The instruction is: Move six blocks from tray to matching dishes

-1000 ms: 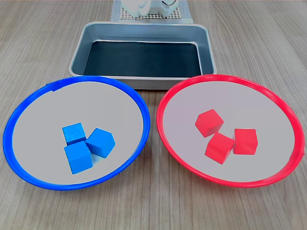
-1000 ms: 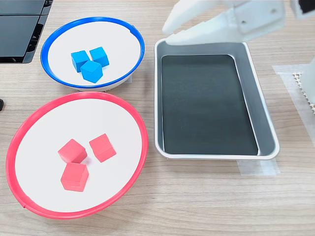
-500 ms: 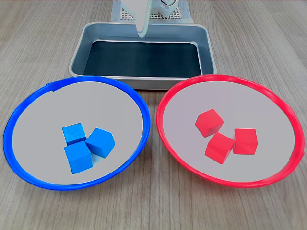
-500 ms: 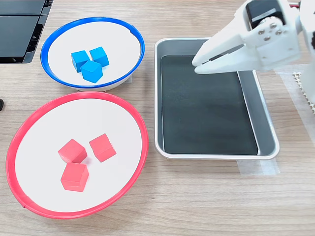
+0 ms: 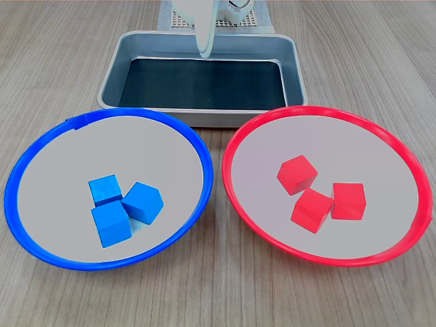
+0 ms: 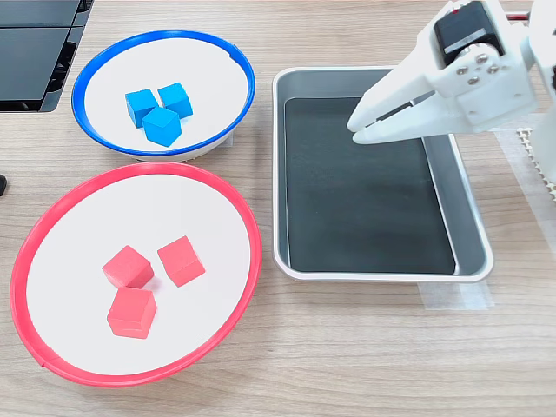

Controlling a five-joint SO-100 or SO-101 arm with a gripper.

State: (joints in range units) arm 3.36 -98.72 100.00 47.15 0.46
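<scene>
We see the whole white gripper [image 6: 358,129] only in the second exterior view: jaws nearly closed, nothing between them, hanging over the tray [image 6: 469,217]. The first exterior view shows just one pale finger tip [image 5: 204,37] above the tray's [image 5: 109,82] far wall. The tray is silver with a black bottom, no cubes in it; its long axis runs left-right in the first exterior view. Three blue cubes [image 5: 122,204] sit clustered in the blue-rimmed dish [image 5: 41,146], three red cubes [image 5: 320,194] in the red-rimmed dish [image 5: 409,163], on the wooden counter [image 5: 218,293].
</scene>
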